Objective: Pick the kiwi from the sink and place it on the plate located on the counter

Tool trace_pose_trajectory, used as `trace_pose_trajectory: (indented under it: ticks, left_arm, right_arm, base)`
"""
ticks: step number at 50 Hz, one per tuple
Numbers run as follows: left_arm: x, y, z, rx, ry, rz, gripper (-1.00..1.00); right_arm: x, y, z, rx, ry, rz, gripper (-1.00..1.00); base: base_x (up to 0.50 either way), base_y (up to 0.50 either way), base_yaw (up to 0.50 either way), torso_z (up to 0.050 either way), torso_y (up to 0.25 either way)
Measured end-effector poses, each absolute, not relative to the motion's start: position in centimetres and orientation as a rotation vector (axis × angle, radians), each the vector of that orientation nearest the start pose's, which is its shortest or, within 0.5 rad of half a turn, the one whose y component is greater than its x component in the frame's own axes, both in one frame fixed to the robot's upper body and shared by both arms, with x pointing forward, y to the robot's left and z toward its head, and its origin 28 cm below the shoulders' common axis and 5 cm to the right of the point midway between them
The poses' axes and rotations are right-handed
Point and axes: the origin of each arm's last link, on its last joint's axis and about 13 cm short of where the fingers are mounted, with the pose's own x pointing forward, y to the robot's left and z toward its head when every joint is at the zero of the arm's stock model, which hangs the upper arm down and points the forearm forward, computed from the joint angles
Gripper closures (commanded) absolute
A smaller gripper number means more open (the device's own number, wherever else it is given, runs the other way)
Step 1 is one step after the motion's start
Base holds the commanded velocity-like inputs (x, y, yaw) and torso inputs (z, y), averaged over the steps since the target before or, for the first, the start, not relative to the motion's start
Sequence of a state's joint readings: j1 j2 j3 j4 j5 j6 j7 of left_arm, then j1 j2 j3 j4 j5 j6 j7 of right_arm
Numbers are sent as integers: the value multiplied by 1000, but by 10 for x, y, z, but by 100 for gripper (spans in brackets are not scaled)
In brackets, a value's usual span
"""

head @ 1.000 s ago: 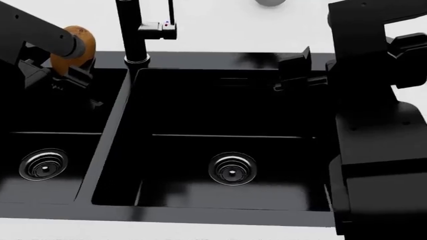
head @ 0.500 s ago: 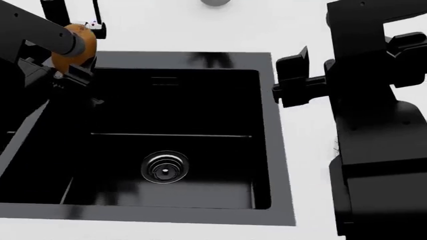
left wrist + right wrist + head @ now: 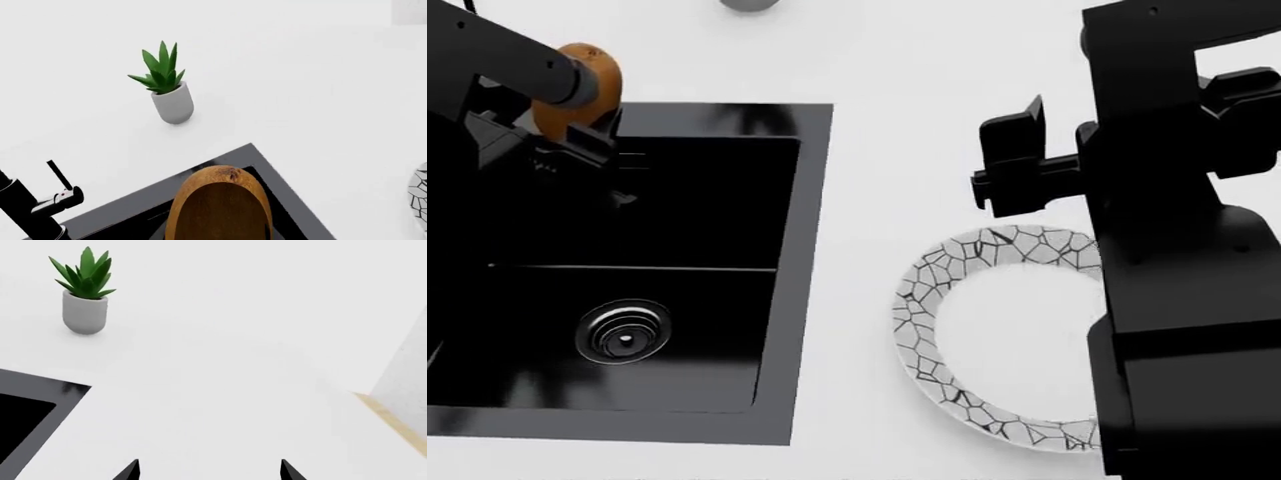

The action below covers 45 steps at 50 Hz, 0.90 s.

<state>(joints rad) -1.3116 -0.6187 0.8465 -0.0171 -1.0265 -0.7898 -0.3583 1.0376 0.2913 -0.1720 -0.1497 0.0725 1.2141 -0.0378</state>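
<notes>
My left gripper (image 3: pixel 571 105) is shut on the brown kiwi (image 3: pixel 577 88) and holds it above the back edge of the black sink (image 3: pixel 694 250). The kiwi fills the near part of the left wrist view (image 3: pixel 219 205), over the sink's corner (image 3: pixel 280 200). The white plate with the black cracked-mosaic rim (image 3: pixel 928 320) lies on the white counter (image 3: pixel 881 150) to the right of the sink, partly hidden by my right arm. Its edge shows in the left wrist view (image 3: pixel 420 192). My right gripper (image 3: pixel 1008 170) is open and empty above the counter just beyond the plate; its fingertips (image 3: pixel 130 471) show in the right wrist view.
A small green plant in a grey pot (image 3: pixel 170 95) stands on the counter behind the sink, also in the right wrist view (image 3: pixel 85 297). The black faucet (image 3: pixel 33 210) rises left of the kiwi. A chrome drain (image 3: pixel 623 333) lies in the basin.
The view has swung to the right: the sink slid left, the left basin and faucet left the head view, and the plate came into view. The left gripper still holds the kiwi.
</notes>
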Motion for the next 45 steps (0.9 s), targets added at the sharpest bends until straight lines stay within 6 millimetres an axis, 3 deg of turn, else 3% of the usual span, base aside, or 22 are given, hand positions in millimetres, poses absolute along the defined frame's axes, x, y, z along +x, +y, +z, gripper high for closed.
trace_pose_trajectory:
  ticks: [31, 45]
  left_arm:
    - [341, 227, 268, 305, 83, -253, 100]
    - [342, 227, 268, 303, 92, -243, 100]
  right_arm:
    - [329, -151, 264, -259, 68, -68, -100]
    - [330, -150, 264, -271, 68, -75, -100]
  base:
    - [0, -500, 0, 0, 0]
    - [0, 0, 0, 0, 1]
